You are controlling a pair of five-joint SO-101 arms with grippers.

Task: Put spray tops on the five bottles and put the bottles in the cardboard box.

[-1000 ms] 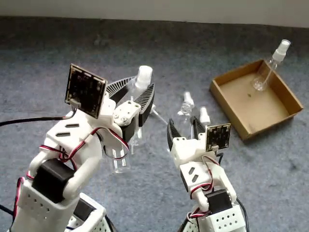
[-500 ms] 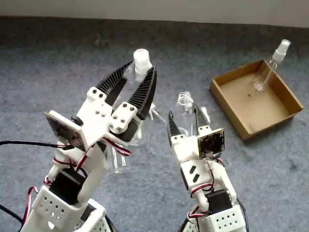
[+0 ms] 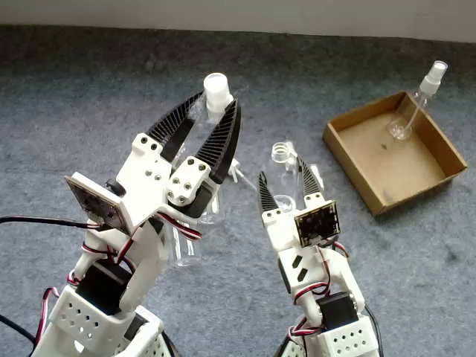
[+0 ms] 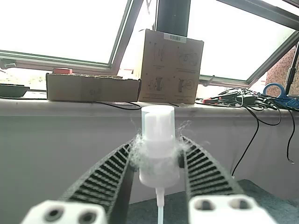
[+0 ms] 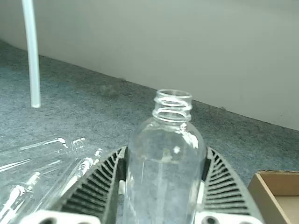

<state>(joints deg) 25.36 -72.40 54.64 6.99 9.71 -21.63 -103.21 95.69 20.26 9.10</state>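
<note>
In the high view, a white spray top is clamped between the black ribbed fingers of the left gripper, which is raised in the upper middle of the frame, a little left of centre. In the left wrist view the spray top is held upright at its collar by the left gripper, with the nozzle head standing above the fingertips and the thin dip tube hanging down between the jaws. Just right of centre in the high view, the right gripper is closed on a clear bottle, whose threaded neck is open and bare. The spray top is seen up and to the left of that neck, near it but not touching. In the right wrist view the clear bottle is shown upright between the fingers of the right gripper, with the dip tube hanging apart from it to one side. At the right edge of the high view a cardboard box lies on the grey carpet; one capped bottle is leaned in its far corner. Further uncapped bottles are laid on the carpet beneath the left arm.
</note>
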